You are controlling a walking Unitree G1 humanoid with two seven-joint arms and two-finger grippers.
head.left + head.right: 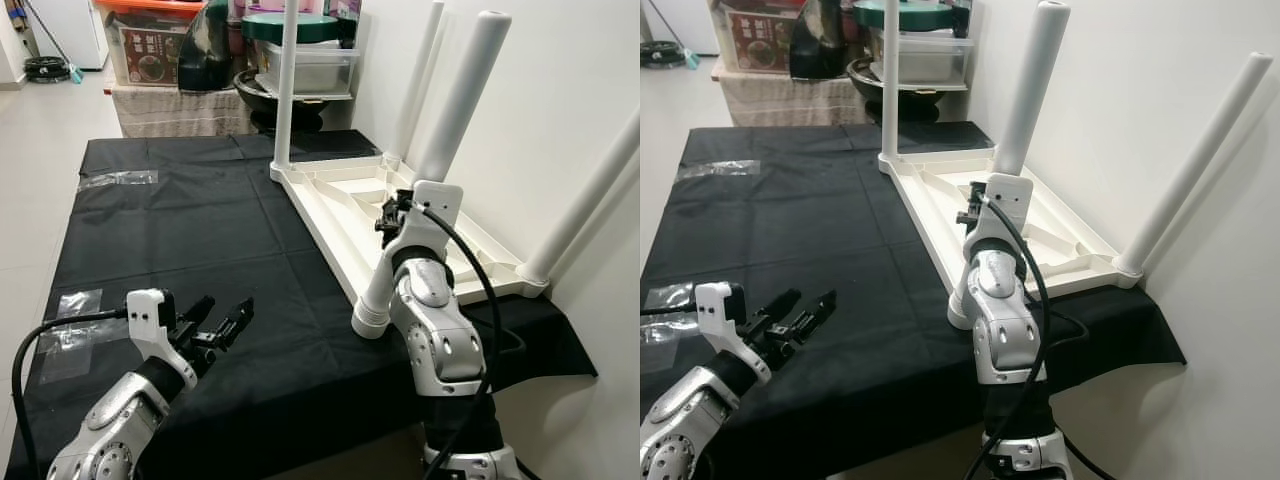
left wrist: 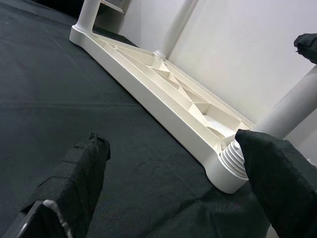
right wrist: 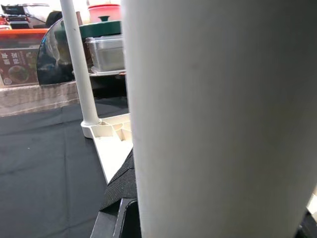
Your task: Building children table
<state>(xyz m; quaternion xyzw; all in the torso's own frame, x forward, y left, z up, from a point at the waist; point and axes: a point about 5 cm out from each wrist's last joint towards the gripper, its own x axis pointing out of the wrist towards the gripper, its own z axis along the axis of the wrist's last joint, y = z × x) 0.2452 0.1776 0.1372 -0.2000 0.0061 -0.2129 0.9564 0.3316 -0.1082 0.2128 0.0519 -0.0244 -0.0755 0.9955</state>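
I'm gripping the near leg (image 1: 455, 120) with my right gripper (image 1: 392, 222), apparently closed around it, left gripper (image 1: 222, 320) idling open over the cloth (image 1: 180, 230); twisting off-axis risks cross-threading at the tabletop (image 1: 345, 205) socket.

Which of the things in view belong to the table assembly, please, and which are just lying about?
Job: white tabletop, upside down; near leg in the right tool; three fitted legs; open left tool.
Lying about: plastic bags; storage boxes; pots.
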